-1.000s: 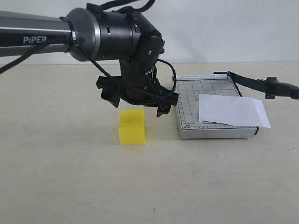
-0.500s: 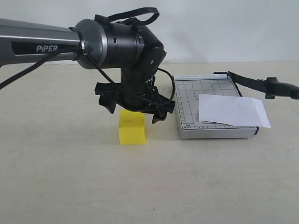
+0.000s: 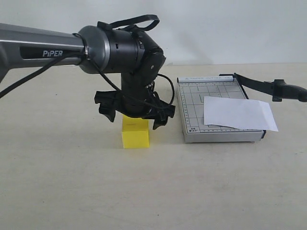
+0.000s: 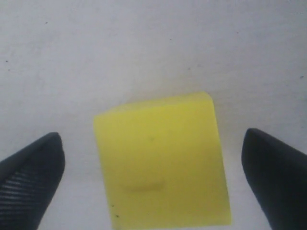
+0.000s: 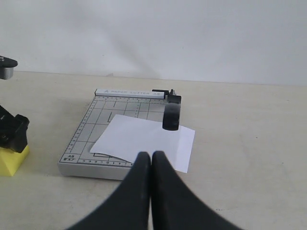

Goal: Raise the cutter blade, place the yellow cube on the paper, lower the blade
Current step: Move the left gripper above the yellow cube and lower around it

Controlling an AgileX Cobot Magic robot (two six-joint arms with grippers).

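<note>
The yellow cube (image 3: 135,135) rests on the table left of the trimmer. My left gripper (image 3: 134,117) hangs open right over it, one finger at each side of the cube's top, no contact visible. In the left wrist view the cube (image 4: 160,165) fills the gap between the two black fingers (image 4: 31,177). The paper (image 3: 240,114) lies on the grey base (image 3: 192,103), overhanging its right edge. The cutter blade (image 3: 268,86) stands lifted off the base, handle free. My right gripper (image 5: 151,155) is shut and empty, in front of the paper (image 5: 144,139) and blade handle (image 5: 171,112).
The left arm's thick wrist (image 3: 129,52) and its cables loom above the cube, close to the trimmer's left side. A pale wall runs behind the table. The right wrist view also catches the cube (image 5: 12,162) and a left finger (image 5: 12,134) at its edge.
My left gripper has dropped lower and shifted slightly left, so its fingers now flank the cube's top. Cube, paper, blade and right gripper have stayed put.
</note>
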